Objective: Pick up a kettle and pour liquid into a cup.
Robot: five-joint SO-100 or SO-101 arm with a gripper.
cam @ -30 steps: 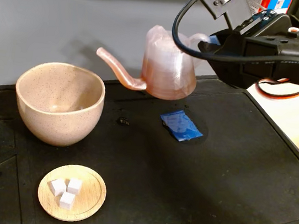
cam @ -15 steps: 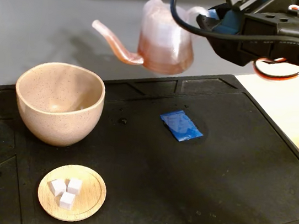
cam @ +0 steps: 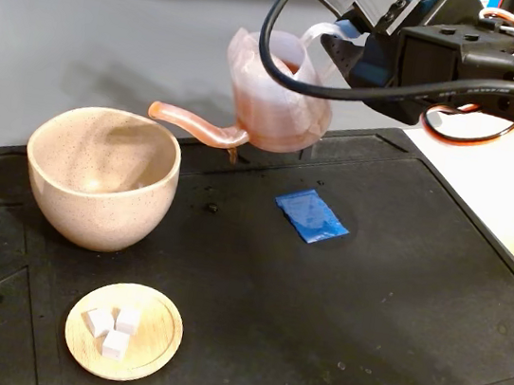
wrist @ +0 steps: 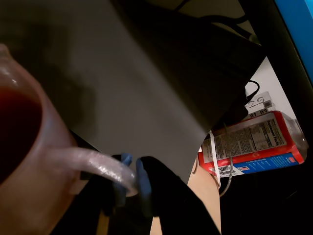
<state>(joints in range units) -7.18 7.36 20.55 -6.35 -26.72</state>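
saucer (cam: 124, 331) with white cubes (cam: 113, 328) at mat's (cam: 318, 306) front-left corner | cup (cam: 101, 175) near mat's left edge | blue packet (cam: 310, 215) mid-mat | kettle (cam: 275, 95) aloft over mat's far edge, tilted, spout tip above cup rim, liquid (wrist: 17, 127) inside | pincer (cam: 340, 46) clenched on kettle handle

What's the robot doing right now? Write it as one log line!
gripper: shut on handle of ribbed pinkish translucent plastic kettle | kettle: lifted, tilted | spout tip: at rim of speckled beige ceramic cup | pour: none seen
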